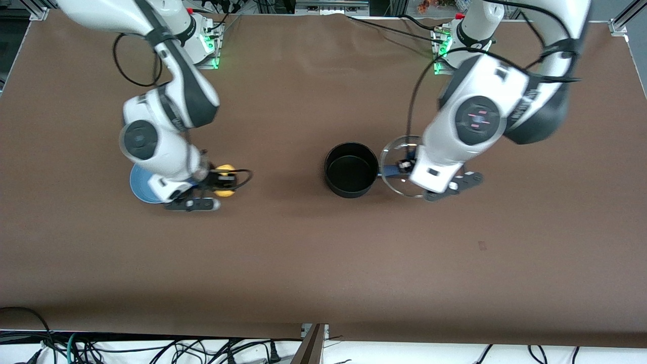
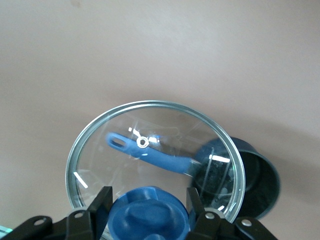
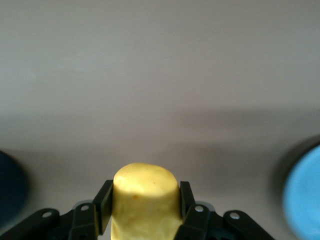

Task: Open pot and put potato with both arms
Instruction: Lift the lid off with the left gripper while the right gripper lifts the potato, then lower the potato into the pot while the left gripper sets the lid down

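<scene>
The black pot stands uncovered mid-table, and nothing shows inside it. My left gripper is shut on the blue knob of the glass lid. It holds the lid beside the pot, over the pot's blue handle, which shows through the glass. The pot also shows in the left wrist view. My right gripper is shut on the yellow potato and holds it over the table next to the light-blue plate. In the right wrist view the potato sits between the jaws.
A flat light-blue plate lies toward the right arm's end of the table, partly under that arm, and shows in the right wrist view too. Brown table extends widely nearer the front camera.
</scene>
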Controlling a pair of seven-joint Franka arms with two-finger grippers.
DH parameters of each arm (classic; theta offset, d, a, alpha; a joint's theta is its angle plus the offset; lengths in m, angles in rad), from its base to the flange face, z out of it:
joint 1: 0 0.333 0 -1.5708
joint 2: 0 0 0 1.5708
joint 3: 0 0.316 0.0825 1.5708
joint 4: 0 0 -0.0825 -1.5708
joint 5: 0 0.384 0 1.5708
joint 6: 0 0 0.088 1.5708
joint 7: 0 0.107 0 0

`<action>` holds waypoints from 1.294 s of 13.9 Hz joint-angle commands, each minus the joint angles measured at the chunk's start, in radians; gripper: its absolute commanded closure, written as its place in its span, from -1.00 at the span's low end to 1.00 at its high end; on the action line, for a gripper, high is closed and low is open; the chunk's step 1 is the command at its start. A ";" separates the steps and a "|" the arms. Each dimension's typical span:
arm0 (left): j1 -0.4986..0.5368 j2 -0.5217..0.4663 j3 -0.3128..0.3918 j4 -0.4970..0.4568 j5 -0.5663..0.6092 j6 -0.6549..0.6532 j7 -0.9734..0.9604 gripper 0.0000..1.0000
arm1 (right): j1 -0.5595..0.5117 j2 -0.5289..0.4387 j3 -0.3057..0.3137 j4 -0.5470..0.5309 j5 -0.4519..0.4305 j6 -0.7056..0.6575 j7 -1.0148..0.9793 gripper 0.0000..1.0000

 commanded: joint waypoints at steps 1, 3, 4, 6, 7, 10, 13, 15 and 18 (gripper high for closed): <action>0.106 -0.084 -0.008 -0.090 0.007 -0.007 0.162 -0.07 | 0.119 0.093 -0.005 0.142 0.005 -0.022 0.226 0.31; 0.168 -0.126 -0.007 -0.164 0.013 0.015 0.274 -0.07 | 0.197 0.145 -0.005 0.211 0.002 -0.011 0.373 0.31; 0.201 -0.162 -0.007 -0.233 0.015 0.067 0.323 -0.07 | 0.237 0.174 -0.006 0.254 0.000 -0.008 0.432 0.31; 0.259 -0.236 -0.005 -0.413 0.023 0.233 0.411 -0.07 | 0.306 0.223 -0.008 0.326 -0.005 -0.003 0.553 0.31; 0.281 -0.264 -0.005 -0.496 0.026 0.314 0.449 -0.07 | 0.332 0.248 -0.008 0.353 -0.008 0.010 0.598 0.31; 0.380 -0.325 -0.005 -0.668 0.026 0.463 0.621 -0.07 | 0.400 0.309 -0.014 0.371 -0.009 0.146 0.697 0.31; 0.437 -0.345 -0.005 -0.806 0.026 0.619 0.712 -0.07 | 0.431 0.344 -0.016 0.371 -0.014 0.227 0.728 0.31; 0.448 -0.341 -0.005 -0.886 0.026 0.719 0.712 -0.07 | 0.448 0.377 -0.016 0.371 -0.067 0.227 0.721 0.31; 0.462 -0.305 -0.005 -0.974 0.064 0.844 0.712 -0.07 | 0.474 0.407 -0.016 0.371 -0.084 0.227 0.718 0.31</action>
